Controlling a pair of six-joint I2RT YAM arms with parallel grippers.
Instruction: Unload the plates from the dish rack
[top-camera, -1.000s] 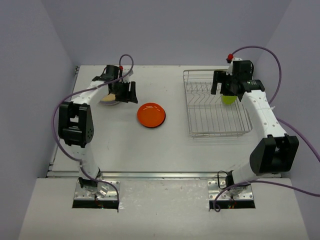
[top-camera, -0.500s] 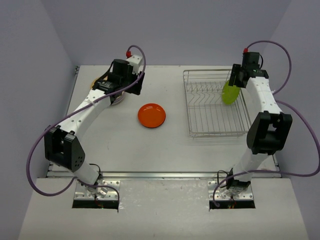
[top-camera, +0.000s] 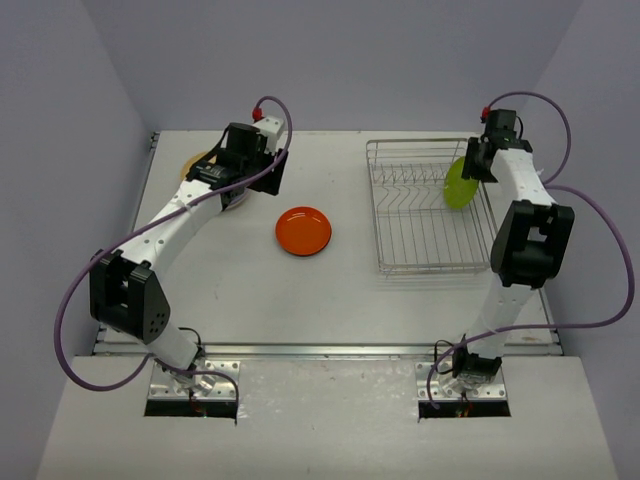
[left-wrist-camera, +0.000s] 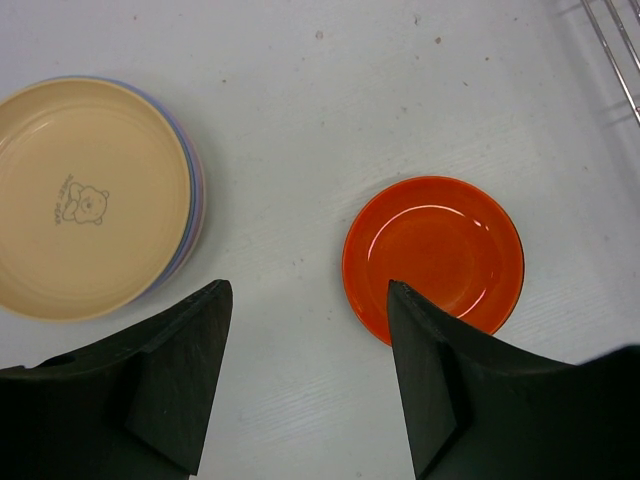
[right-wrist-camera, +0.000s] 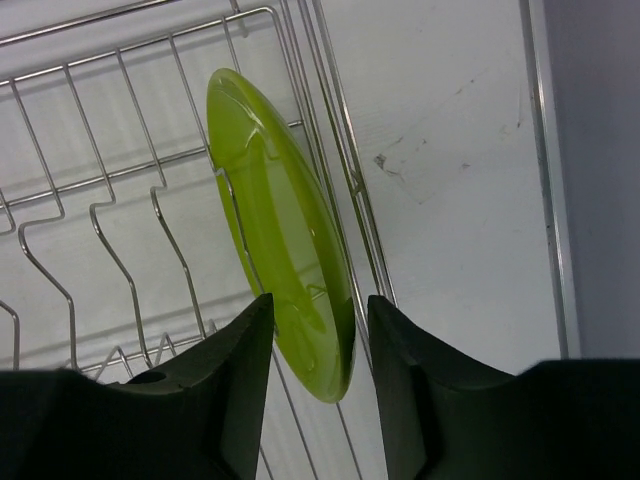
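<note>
The dish rack (top-camera: 430, 215) (right-wrist-camera: 110, 190) holds one lime green plate (top-camera: 460, 183) (right-wrist-camera: 275, 215) on edge against its right side. My right gripper (top-camera: 468, 163) (right-wrist-camera: 320, 305) straddles that plate's lower rim, still open, and a thin gap shows beside the right finger. An orange plate (top-camera: 303, 230) (left-wrist-camera: 435, 255) lies flat on the table. Further left sits a stack of plates (top-camera: 193, 163) (left-wrist-camera: 90, 195) with a cream one bearing a bear print on top. My left gripper (top-camera: 258, 185) (left-wrist-camera: 308, 290) hovers open and empty between the stack and the orange plate.
The rack's right wire wall (right-wrist-camera: 345, 150) runs just behind the lime plate, and the table's right edge (right-wrist-camera: 535, 150) lies beyond it. A corner of the rack (left-wrist-camera: 615, 45) shows at the top right of the left wrist view.
The right jaws have narrowed around the lime plate's rim. The left arm has swung up off the plate stack and now holds still above the table.
</note>
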